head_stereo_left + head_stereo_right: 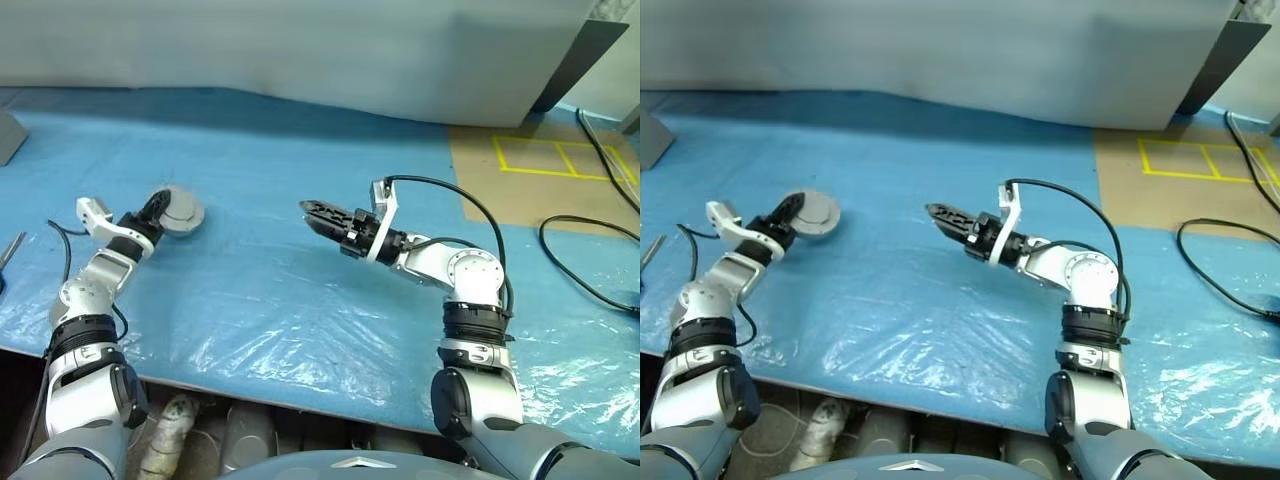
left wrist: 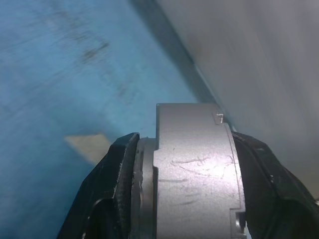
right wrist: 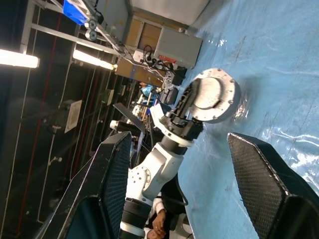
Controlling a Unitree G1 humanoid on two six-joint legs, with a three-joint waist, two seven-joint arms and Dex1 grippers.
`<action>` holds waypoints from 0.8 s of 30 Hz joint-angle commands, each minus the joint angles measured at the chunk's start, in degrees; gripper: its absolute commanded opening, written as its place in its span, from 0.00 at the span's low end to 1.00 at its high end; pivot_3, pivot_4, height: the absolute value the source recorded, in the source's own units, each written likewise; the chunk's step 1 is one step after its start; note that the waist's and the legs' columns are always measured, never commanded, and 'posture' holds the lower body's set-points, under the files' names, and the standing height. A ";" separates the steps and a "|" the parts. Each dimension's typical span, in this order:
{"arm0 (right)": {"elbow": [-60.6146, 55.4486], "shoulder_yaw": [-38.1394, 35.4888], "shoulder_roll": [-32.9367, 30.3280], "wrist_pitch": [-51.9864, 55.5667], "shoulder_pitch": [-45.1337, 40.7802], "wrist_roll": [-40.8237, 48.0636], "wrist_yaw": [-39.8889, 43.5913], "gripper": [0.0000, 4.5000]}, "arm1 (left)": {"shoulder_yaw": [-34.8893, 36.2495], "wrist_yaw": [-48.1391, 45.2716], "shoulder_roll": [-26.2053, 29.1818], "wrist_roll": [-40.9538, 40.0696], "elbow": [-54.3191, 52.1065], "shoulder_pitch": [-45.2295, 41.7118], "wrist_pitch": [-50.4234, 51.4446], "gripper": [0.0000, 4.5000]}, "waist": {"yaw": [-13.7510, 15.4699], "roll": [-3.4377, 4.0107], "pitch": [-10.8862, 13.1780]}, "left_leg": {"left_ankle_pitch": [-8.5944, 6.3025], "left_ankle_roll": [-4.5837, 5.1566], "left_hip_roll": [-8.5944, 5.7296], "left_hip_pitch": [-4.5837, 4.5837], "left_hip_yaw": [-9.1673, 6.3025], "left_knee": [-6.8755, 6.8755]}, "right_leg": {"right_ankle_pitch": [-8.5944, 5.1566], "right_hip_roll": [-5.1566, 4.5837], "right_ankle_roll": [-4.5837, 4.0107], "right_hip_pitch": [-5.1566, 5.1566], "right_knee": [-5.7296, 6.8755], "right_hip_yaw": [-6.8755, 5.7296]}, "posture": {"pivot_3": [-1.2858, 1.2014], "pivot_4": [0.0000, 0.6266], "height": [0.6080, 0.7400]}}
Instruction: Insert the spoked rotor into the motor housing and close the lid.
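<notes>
from the head views, the left pincer [image 1: 160, 212] is out at the left side of the desk [image 1: 300, 180], which is covered in a crinkly blue plastic sheet, and it's clamped on the motor housing [image 1: 181, 211], a round grey puck held up clear of the sheet. the right pincer [image 1: 312, 212] hangs over the middle of the desk, pointing left, well apart from the housing, fingers spread with nothing between them. black cables [image 1: 590, 280] lie over at the right, near a brown patch with yellow tape lines [image 1: 560, 158].

left wrist view: the two black fingers [image 2: 112, 184] squeeze the housing [image 2: 194, 174] from both sides, touching its scratched silver rim. blue sheet behind it.

right wrist view: the right pincer's own fingers [image 3: 117, 169] stand wide apart, empty. between them, further off, you see the left pincer [image 3: 192, 105] gripping the housing [image 3: 214, 94], whose flat round face with small holes round the rim is turned this way.
</notes>
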 commanded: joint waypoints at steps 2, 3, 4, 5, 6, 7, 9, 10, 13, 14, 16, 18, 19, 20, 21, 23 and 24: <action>-1.01 0.50 -0.44 -0.02 -0.88 0.91 0.93 0.71 | 1.04 -1.05 2.84 4.31 6.81 -4.27 -7.11 0.52 | 0.03 -0.06 0.01 | 0.00 0.00 0.01 0.05 -0.03 0.07 | 0.00 -0.01 0.00 0.04 0.05 0.00 | 0.52 0.24 1.00; -1.14 0.67 -0.51 0.01 -0.82 0.88 0.95 0.71 | 1.38 -1.37 3.32 4.96 9.41 -4.64 -8.41 0.52 | -0.12 -0.07 0.01 | 0.00 0.00 0.00 0.07 -0.03 0.08 | 0.00 -0.02 0.00 0.06 0.06 0.01 | 0.52 0.24 1.00; -1.27 0.78 -0.53 0.01 -0.76 0.90 0.93 0.71 | 1.35 -1.51 3.83 6.08 11.65 -4.78 -10.22 0.60 | -0.24 -0.06 0.01 | 0.00 0.00 0.00 0.11 -0.02 0.09 | 0.00 -0.02 0.00 0.06 0.07 0.04 | 0.52 0.24 1.00; -1.38 0.88 -0.57 -0.01 -0.70 0.90 0.94 0.71 | 1.45 -0.98 4.40 7.10 13.88 -4.96 -12.15 0.68 | -0.41 -0.06 0.01 | 0.00 0.00 -0.01 0.16 -0.02 0.09 | 0.00 -0.02 0.00 0.09 0.09 0.05 | 0.52 0.24 1.00; -1.45 0.96 -0.61 -0.02 -0.65 0.91 0.95 0.71 | 1.52 0.03 5.02 8.10 15.63 -5.12 -13.83 0.75 | -0.55 -0.06 0.01 | 0.00 -0.01 0.00 0.28 -0.01 0.08 | 0.00 -0.02 0.00 0.14 0.10 0.08 | 0.52 0.24 1.00; -1.52 1.02 -0.61 -0.04 -0.58 0.96 0.96 0.71 | 1.32 2.03 5.90 9.50 17.25 -5.25 -15.43 0.80 | -0.59 -0.06 0.01 | -0.01 -0.01 0.00 0.31 -0.01 0.06 | 0.00 -0.01 -0.01 0.14 0.10 0.09 | 0.52 0.24 1.00; -1.72 1.24 -0.63 -0.14 -0.41 0.98 1.09 0.71 | 2.20 3.31 7.61 10.21 19.76 -5.45 -17.58 0.94 | -0.50 -0.06 0.01 | -0.01 -0.01 0.01 0.32 -0.01 0.04 | 0.01 -0.01 -0.02 0.16 0.12 0.07 | 0.52 0.24 1.00; -1.83 1.35 -0.64 -0.22 -0.32 0.96 1.18 0.71 | 3.07 3.22 8.72 9.98 20.59 -5.27 -18.21 0.94 | -0.67 -0.05 0.01 | -0.01 -0.01 0.01 0.38 0.00 0.01 | 0.00 -0.01 -0.02 0.17 0.14 0.08 | 0.52 0.24 1.00; -2.17 1.56 -0.56 -0.49 -0.07 0.99 1.38 0.71 | 4.92 3.63 12.32 10.15 22.84 -4.54 -20.17 0.94 | -0.80 -0.05 0.01 | -0.03 -0.05 -0.01 0.41 0.02 0.00 | 0.01 -0.01 -0.02 0.17 0.12 0.12 | 0.52 0.24 1.00; -2.22 1.62 -0.50 -0.58 -0.01 0.98 1.43 0.71 | 5.49 3.97 13.51 10.29 23.62 -4.37 -20.71 0.94 | -0.72 -0.06 0.01 | -0.03 -0.05 -0.01 0.39 0.01 -0.03 | 0.00 -0.01 -0.02 0.17 0.09 0.11 | 0.52 0.24 1.00; -2.26 1.71 -0.41 -0.75 0.06 0.94 1.52 0.71 | 6.77 4.52 16.01 10.40 25.14 -4.18 -21.84 0.94 | -0.34 -0.06 0.01 | -0.03 -0.05 0.00 0.38 0.01 -0.07 | 0.00 -0.01 -0.02 0.16 0.06 0.08 | 0.52 0.24 1.00; -2.32 1.78 -0.37 -0.92 0.14 0.91 1.62 0.71 | 7.23 2.25 17.79 10.38 25.60 -4.42 -21.32 0.94 | -0.24 -0.07 0.02 | -0.03 -0.05 0.01 0.37 0.02 -0.09 | 0.00 -0.01 -0.02 0.16 0.06 0.06 | 0.52 0.24 1.00; -2.46 1.84 -0.38 -1.04 0.19 0.86 1.66 0.71 | 7.35 0.91 18.32 10.36 25.41 -4.66 -21.14 0.94 | -0.09 -0.07 0.02 | -0.03 -0.05 0.01 0.37 0.01 -0.08 | 0.00 -0.02 -0.02 0.16 0.06 0.06 | 0.52 0.24 1.00; -3.39 2.39 -1.06 -1.87 0.32 -0.16 2.25 0.71 | 6.92 -0.98 18.92 10.63 24.59 -5.49 -20.79 0.94 | 0.06 -0.07 0.02 | -0.03 -0.05 0.00 0.36 0.01 -0.08 | 0.00 -0.03 -0.02 0.17 0.06 0.05 | 0.52 0.24 1.00; -4.94 3.11 -2.10 -3.42 0.60 -1.68 3.21 0.71 | 5.74 -3.82 19.25 11.09 23.00 -6.63 -19.67 0.94 | 0.26 -0.08 0.02 | -0.03 -0.05 0.00 0.36 0.01 -0.08 | 0.00 -0.05 -0.02 0.18 0.06 0.05 | 0.52 0.24 1.00; -7.04 4.25 -3.57 -5.88 1.12 -3.87 4.72 0.71 | 3.98 -7.67 19.45 12.06 20.88 -8.09 -18.11 0.94 | 0.78 -0.09 0.03 | -0.03 -0.05 0.00 0.33 0.01 -0.06 | 0.00 -0.08 -0.02 0.19 0.07 0.04 | 0.52 0.24 1.00; -8.05 4.97 -4.39 -7.36 1.49 -5.27 5.54 0.71 | 2.62 -9.62 19.16 12.78 19.40 -8.70 -17.05 0.94 | 1.03 -0.11 0.04 | -0.03 -0.05 0.00 0.33 0.01 -0.02 | 0.00 -0.09 -0.02 0.21 0.08 0.03 | 0.52 0.24 1.00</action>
